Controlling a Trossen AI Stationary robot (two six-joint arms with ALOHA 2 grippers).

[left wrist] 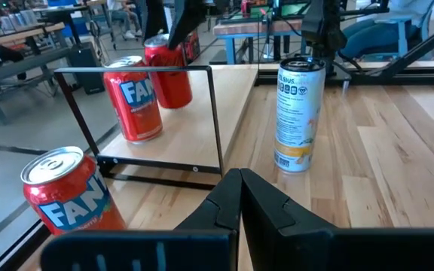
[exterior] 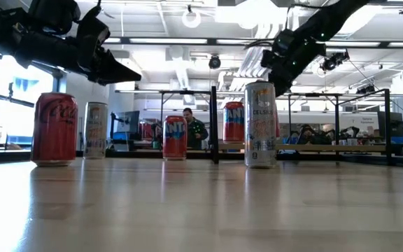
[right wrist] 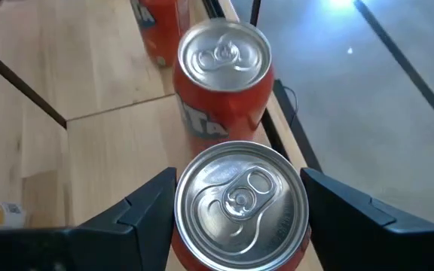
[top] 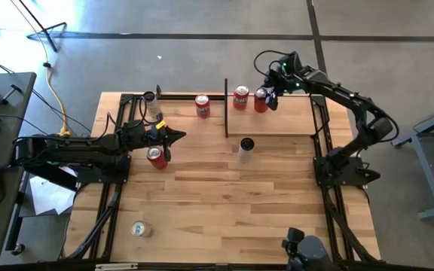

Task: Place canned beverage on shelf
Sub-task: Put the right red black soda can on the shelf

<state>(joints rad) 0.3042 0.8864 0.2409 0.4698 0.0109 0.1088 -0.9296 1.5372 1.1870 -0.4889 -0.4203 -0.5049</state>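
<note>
My right gripper [top: 265,98] is over the far part of the shelf [top: 292,122], shut on a red beverage can [right wrist: 239,203] whose silver top faces the right wrist camera. An orange Fanta can [right wrist: 224,75] stands on the shelf board just beyond it. In the low view the held can [exterior: 278,120] is almost hidden behind a tall white can [exterior: 260,124]. My left gripper [top: 176,136] hovers shut at the table's left, beside a red Coca-Cola can [top: 156,156]. My right gripper pinches the red can between its two fingers [right wrist: 145,207], one on each opposite side, at the wall just under the top rim [right wrist: 184,214]. The fingers slant down from above. The can stays upright; I cannot tell whether its base rests on the shelf board.
Another Fanta can [top: 203,105] stands on the table left of the shelf's black posts [top: 226,105]. The tall white can [top: 246,148] stands mid-table in front of the shelf. A slim can [top: 151,102] is at the far left, and one can [top: 139,228] stands near the front left.
</note>
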